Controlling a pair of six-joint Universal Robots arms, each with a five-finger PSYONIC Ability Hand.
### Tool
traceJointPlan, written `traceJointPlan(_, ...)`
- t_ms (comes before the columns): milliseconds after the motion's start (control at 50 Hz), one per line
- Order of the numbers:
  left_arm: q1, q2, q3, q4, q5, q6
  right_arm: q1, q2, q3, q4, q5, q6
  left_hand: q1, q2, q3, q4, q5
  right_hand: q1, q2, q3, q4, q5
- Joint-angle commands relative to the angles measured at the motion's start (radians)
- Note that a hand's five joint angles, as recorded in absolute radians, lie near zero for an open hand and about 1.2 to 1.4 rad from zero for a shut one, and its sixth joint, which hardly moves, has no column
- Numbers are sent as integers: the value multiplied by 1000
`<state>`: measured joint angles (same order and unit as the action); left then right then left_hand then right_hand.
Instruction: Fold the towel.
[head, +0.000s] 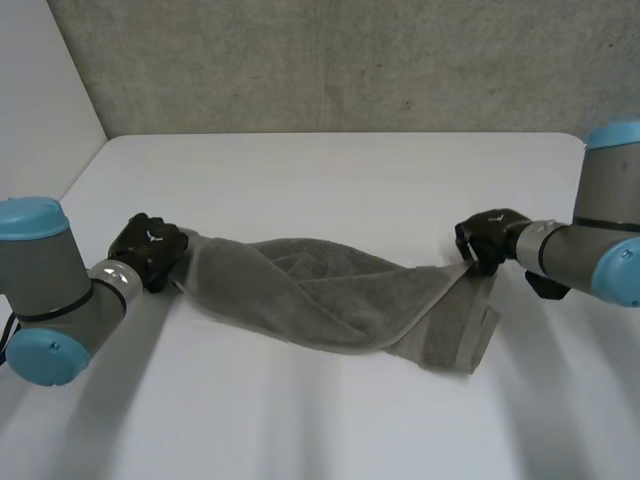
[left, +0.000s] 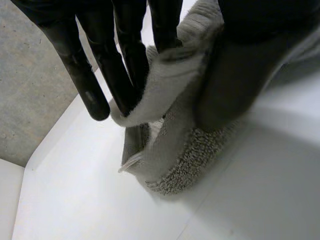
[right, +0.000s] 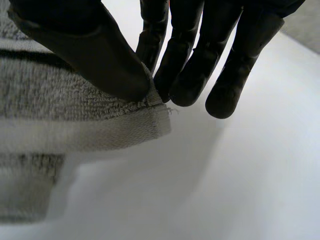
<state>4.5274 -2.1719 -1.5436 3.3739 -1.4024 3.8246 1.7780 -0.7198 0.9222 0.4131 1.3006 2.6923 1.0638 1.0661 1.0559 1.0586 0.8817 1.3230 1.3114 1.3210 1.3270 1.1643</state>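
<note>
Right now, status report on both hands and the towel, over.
Left hand shut on towel, left end. Right hand pinching its right corner. Towel bunched, strung between them, middle resting on table. Nothing in the way.

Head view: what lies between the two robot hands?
In the head view, the towel, bunched on the table, runs from the left robot hand to the right robot hand; each pinches one end.

Towel (head: 320, 295) on table (head: 330, 180) — left hand (head: 148, 250) at left end, right hand (head: 485, 238) at right corner
</note>
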Motion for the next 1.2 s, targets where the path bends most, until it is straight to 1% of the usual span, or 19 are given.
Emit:
traceJointPlan(20, 1, -3, 11, -2, -1, 0, -29, -81, 12, 3, -27, 70, 256, 254, 264, 262, 264, 73, 85, 75, 69, 57)
traceJointPlan(40, 1, -3, 13, -2, -1, 0, -31, -98, 18, 3, -38, 75, 332, 329, 340, 337, 339, 73, 85, 75, 69, 57)
traceJointPlan(180, 7, 15, 11, -7, -7, -8, -54, -179, 66, 3, -72, 87, 332, 330, 340, 338, 340, 73, 85, 75, 69, 57)
traceJointPlan(300, 27, 98, -15, -25, -4, -19, -58, -234, 96, 9, -79, 66, 332, 330, 340, 338, 340, 73, 85, 75, 69, 57)
traceJointPlan(440, 27, 222, -59, -117, 5, -43, -81, -322, 121, 111, -107, -22, 332, 330, 340, 338, 340, 73, 85, 75, 69, 57)
traceJointPlan(480, 27, 309, -58, -168, 8, -92, -86, -366, 101, 153, -138, -54, 332, 330, 340, 338, 340, 73, 85, 75, 69, 57)
traceJointPlan(500, 27, 310, -58, -168, 8, -92, -86, -366, 101, 153, -138, -54, 332, 330, 340, 338, 340, 73, 85, 75, 69, 57)
traceJointPlan(540, 29, 392, -38, -203, 8, -170, -100, -423, 58, 180, -176, -46, 332, 330, 340, 338, 340, 73, 85, 75, 69, 57)
traceJointPlan(560, 29, 393, -38, -203, 8, -171, -100, -423, 58, 181, -176, -46, 332, 330, 340, 338, 340, 73, 85, 75, 69, 57)
traceJointPlan(600, 32, 464, -6, -223, 10, -270, -114, -476, 20, 206, -210, -31, 332, 330, 340, 338, 340, 73, 85, 75, 69, 57)
traceJointPlan(660, 32, 485, 8, -234, 16, -323, -115, -495, 6, 217, -219, -23, 332, 330, 340, 338, 340, 73, 85, 75, 69, 57)
traceJointPlan(700, 33, 508, 19, -249, 42, -402, -115, -512, -16, 231, -224, -17, 332, 330, 340, 338, 340, 73, 85, 75, 69, 57)
traceJointPlan(820, 36, 500, 2, -315, 111, -456, -112, -524, -11, 248, -227, -31, 332, 330, 340, 338, 340, 73, 85, 75, 69, 57)
traceJointPlan(940, 53, 465, -7, -361, 118, -453, -112, -510, -10, 303, -230, -89, 332, 330, 340, 338, 340, 73, 85, 75, 69, 57)
traceJointPlan(980, 68, 385, 11, -401, 118, -450, -109, -483, -2, 367, -215, -196, 332, 330, 340, 338, 340, 73, 85, 75, 69, 57)
traceJointPlan(1040, 70, 342, 31, -429, 118, -445, -106, -451, -3, 397, -204, -264, 332, 330, 340, 338, 340, 73, 85, 75, 69, 57)
traceJointPlan(1080, 70, 249, 104, -487, 111, -432, -101, -377, -29, 444, -172, -365, 332, 330, 340, 338, 340, 73, 85, 75, 69, 57)
traceJointPlan(1160, 70, 147, 211, -542, 106, -408, -89, -309, -94, 446, -119, -370, 332, 330, 340, 338, 340, 73, 85, 75, 69, 57)
traceJointPlan(1200, 58, 63, 346, -574, 102, -398, -48, -218, -220, 428, -75, -355, 332, 330, 340, 338, 340, 73, 85, 75, 69, 57)
